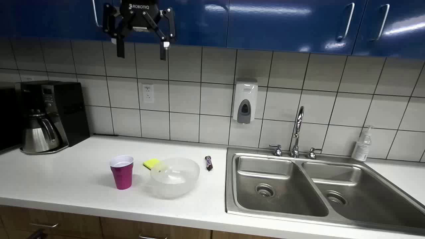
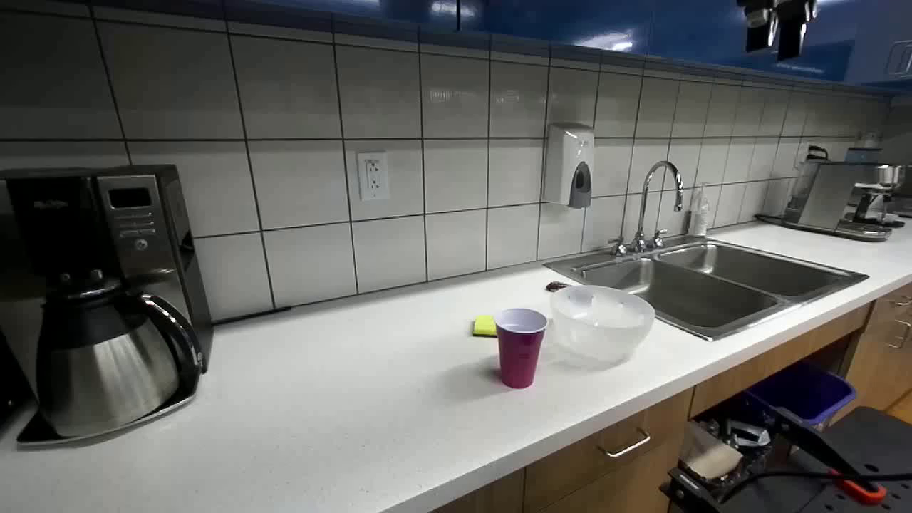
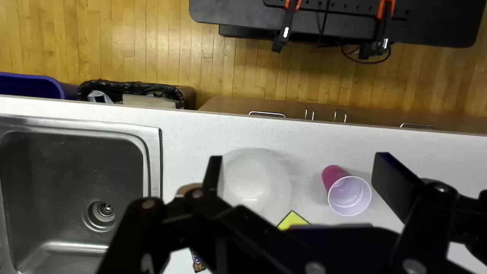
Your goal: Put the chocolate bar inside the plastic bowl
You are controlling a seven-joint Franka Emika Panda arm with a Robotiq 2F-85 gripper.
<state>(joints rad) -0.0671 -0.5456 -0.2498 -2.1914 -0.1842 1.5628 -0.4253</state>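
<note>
Currently the chocolate bar (image 1: 208,163) lies on the counter (image 1: 79,186), outside the plastic bowl (image 1: 172,187), off toward the sink (image 1: 231,186) and the tiled wall (image 1: 184,126); near yet apart. Yellow-green block (image 1: 150,163) near the bowl, partly seen through its side; contact, cannot tell. Magenta cup (image 1: 123,176) upright, beside the bowl, apart from it. Pincer (image 1: 141,55) hangs high over the counter, fingers pointing down and spread wide, nothing in its grasp; blue cupboards (image 1: 199,23) behind in an exterior view.

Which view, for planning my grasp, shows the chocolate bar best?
An exterior view: there the chocolate bar shows whole, clear of the plastic bowl. Elsewhere, in an exterior view, it is a small dark shape at the bowl's rim; in the wrist view, the gripper seems to hide part.
</note>
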